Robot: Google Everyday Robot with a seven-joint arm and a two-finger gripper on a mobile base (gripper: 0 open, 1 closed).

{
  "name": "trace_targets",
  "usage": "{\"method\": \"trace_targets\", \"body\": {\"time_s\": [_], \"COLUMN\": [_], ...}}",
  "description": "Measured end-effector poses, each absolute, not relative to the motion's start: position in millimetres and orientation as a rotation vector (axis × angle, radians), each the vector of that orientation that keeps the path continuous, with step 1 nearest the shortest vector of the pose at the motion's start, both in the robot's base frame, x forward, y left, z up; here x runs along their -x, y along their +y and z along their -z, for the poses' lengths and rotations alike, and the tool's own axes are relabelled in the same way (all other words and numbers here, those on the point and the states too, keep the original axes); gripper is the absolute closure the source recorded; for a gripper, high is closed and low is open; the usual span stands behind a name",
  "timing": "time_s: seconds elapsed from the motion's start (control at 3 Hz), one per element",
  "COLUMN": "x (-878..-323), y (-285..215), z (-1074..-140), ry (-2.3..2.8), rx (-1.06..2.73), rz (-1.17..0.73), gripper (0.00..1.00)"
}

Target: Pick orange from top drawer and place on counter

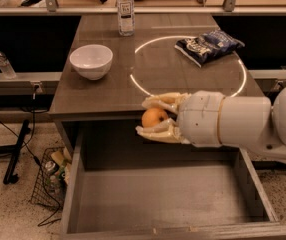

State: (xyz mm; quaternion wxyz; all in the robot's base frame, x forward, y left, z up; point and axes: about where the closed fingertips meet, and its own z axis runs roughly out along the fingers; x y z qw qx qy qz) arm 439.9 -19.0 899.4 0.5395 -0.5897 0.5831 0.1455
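Note:
The orange [154,117] is held between the two cream fingers of my gripper [144,117], which is shut on it. The gripper is raised above the open top drawer [163,196], a little higher than the counter top. The drawer's grey bottom shows nothing lying in it. The counter [103,94] is a glossy grey-brown top with a thin white circle [135,84] marked on it. My white arm [233,121] reaches in from the right.
A white bowl [91,61] stands on the counter's left. A clear bottle [125,10] stands at the back. A dark blue snack bag [208,45] lies inside the circle's far right. A wire basket [50,176] with trash sits on the floor left of the drawer.

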Motion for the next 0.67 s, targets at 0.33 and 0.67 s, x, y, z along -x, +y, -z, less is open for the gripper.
{"method": "trace_targets", "body": {"time_s": [0.33, 0.67], "x": [-472, -515], "y": [-11, 11], "z": [-941, -967], "ry": [1.286, 1.202], "rx": [1.404, 1.412], "rz": [-0.318, -0.332], "gripper": [1.0, 1.0]}}
